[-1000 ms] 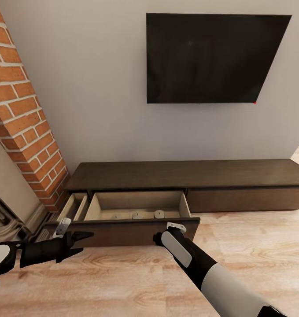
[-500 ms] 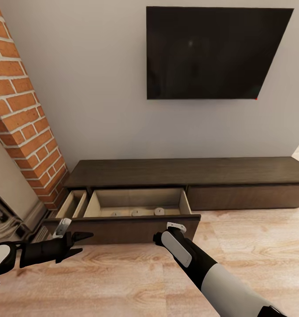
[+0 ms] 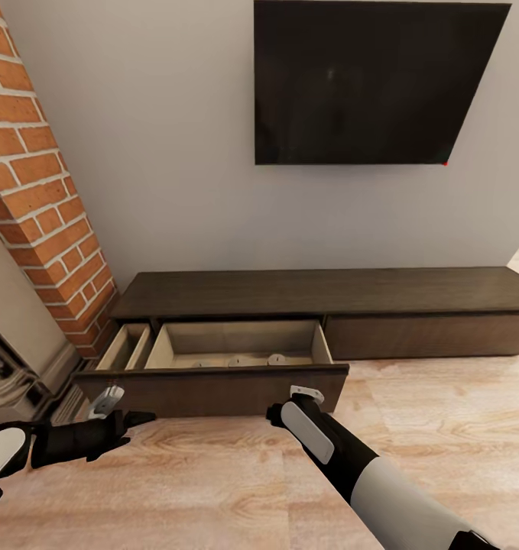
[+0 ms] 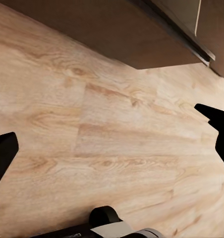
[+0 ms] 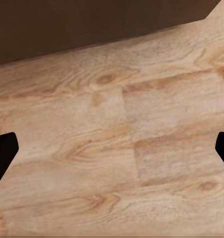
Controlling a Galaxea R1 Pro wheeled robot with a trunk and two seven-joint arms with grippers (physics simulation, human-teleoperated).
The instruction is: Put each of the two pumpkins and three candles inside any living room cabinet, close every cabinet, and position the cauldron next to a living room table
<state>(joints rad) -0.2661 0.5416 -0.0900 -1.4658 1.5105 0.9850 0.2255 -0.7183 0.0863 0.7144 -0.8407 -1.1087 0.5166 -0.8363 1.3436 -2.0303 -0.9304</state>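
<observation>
The long dark brown cabinet [image 3: 328, 294] stands against the wall with its wide drawer [image 3: 236, 340] pulled out. Three candles [image 3: 278, 358] stand in a row inside it, half hidden by the drawer front [image 3: 228, 389]. A narrow drawer [image 3: 129, 347] to the left is also out. My left gripper [image 3: 135, 419] hovers low before the drawer's left corner, open, with floor between its fingers [image 4: 218, 129]. My right gripper [image 5: 112, 148] is open over the floor just short of the drawer front [image 5: 92, 25]. The pumpkins and the cauldron are out of view.
A black TV [image 3: 374, 84] hangs on the grey wall above the cabinet. A brick column [image 3: 37, 191] and a pale fireplace surround [image 3: 14, 359] close off the left side. Light wooden floor [image 3: 442, 428] stretches to the right.
The whole picture has slid upward, so the camera moved. The drawer front now hides more of the candles. My left gripper sits slightly lower with its fingers lying flatter.
</observation>
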